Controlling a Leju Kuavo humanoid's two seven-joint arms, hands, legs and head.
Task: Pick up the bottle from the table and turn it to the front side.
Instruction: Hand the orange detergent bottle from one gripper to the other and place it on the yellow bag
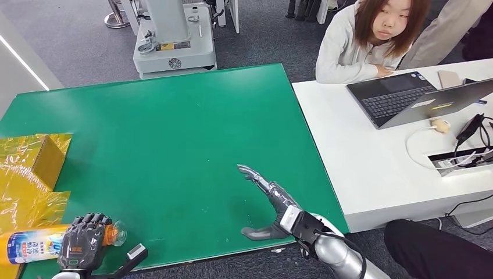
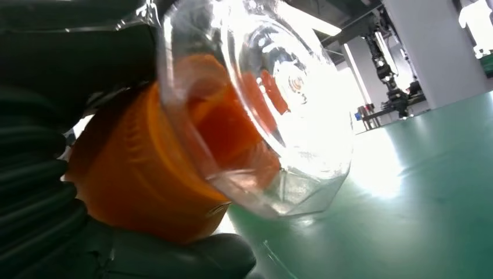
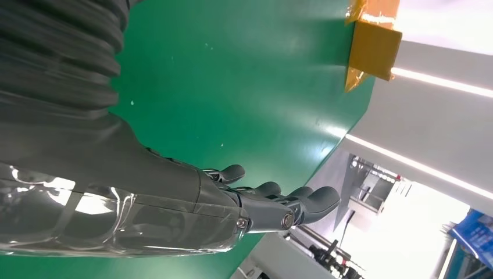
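Bottle (image 1: pixel 35 245) is held on its side above the near left corner of the green counter (image 1: pixel 174 139), long axis running left to right, its clear rounded end pointing right. The left robot hand (image 1: pixel 84 235) is wrapped over its orange section, gripping it. Label is white and blue with print too small to read. The left wrist view shows transparent, faceted plastic (image 2: pixel 279 116). The right robot hand (image 1: pixel 270 200) hovers with fingers extended and apart, holding nothing. Yellow film-wrapped box (image 1: pixel 38 157) sits nearby.
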